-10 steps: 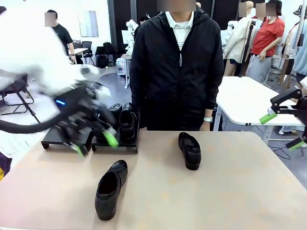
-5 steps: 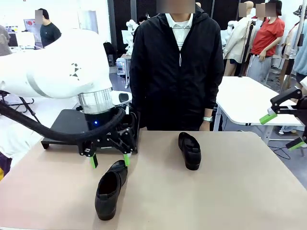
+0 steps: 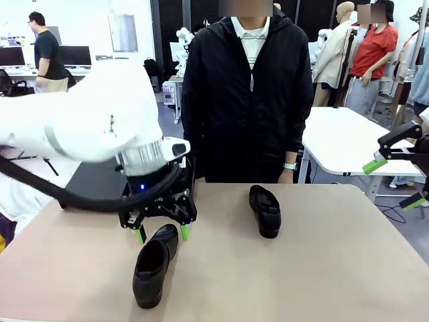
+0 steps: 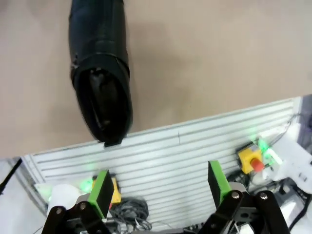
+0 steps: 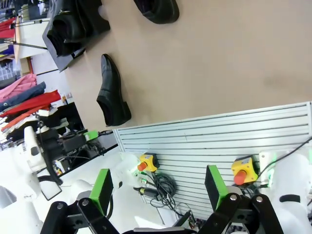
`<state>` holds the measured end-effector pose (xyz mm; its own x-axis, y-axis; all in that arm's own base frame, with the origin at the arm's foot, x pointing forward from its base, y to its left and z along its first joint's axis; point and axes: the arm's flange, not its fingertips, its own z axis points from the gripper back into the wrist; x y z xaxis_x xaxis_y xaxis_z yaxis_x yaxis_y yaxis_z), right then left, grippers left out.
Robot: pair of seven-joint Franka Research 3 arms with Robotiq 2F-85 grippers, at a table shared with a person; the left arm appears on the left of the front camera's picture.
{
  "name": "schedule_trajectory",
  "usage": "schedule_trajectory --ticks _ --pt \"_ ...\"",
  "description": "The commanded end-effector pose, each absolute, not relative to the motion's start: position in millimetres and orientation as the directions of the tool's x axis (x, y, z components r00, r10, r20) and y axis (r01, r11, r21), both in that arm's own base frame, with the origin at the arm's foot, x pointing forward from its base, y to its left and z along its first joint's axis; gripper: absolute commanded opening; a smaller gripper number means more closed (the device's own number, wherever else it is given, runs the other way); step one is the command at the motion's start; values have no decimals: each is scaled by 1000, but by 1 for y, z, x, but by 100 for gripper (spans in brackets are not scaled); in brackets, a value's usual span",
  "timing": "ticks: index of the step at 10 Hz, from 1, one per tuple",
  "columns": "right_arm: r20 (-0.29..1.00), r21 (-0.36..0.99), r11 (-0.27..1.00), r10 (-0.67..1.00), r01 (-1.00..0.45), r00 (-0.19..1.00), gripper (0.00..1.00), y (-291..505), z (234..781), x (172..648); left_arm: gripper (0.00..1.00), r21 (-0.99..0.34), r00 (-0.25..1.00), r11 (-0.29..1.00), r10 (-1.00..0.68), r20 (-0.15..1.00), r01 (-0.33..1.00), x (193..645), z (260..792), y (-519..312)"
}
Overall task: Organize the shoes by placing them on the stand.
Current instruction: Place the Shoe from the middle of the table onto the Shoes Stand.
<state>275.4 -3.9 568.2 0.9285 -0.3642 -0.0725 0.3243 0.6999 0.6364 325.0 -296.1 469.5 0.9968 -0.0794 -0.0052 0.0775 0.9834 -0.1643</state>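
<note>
Two black shoes lie on the tan table: a near shoe (image 3: 153, 265) at front left and a far shoe (image 3: 265, 210) near the person. My left gripper (image 3: 163, 233) hangs open just above the near shoe's toe, a green fingertip on either side. The left wrist view has this shoe (image 4: 100, 73) ahead of the open left gripper (image 4: 158, 187). The black stand (image 3: 90, 180) sits at the back left, mostly behind my left arm. My right gripper (image 3: 395, 182) is open off the table's right side. From its wrist view the right gripper (image 5: 158, 186) faces both shoes (image 5: 113, 92) and the stand (image 5: 90, 27).
A person in a black jacket (image 3: 248, 100) stands at the far edge, hands down. A white table (image 3: 348, 137) stands behind on the right. An aluminium rail (image 4: 185, 156) with red stop buttons runs under the near table edge.
My left arm has swung from the stand toward the front and lowered its open gripper over the near shoe's toe. The right arm and both loose shoes stayed still.
</note>
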Motion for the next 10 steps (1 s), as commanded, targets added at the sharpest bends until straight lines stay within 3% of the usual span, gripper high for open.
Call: schedule_trajectory --ticks 1,6,10 --pt "-68 657 690 -347 304 935 100 -5 572 278 100 -139 996 990 2 86 11 312 428 -303" --pt "-68 657 690 -347 304 935 100 -5 572 278 100 -143 961 990 32 276 8 313 369 -312" --pt "-68 657 690 -347 304 935 100 -5 572 278 100 -98 961 995 33 276 -6 320 349 -312"
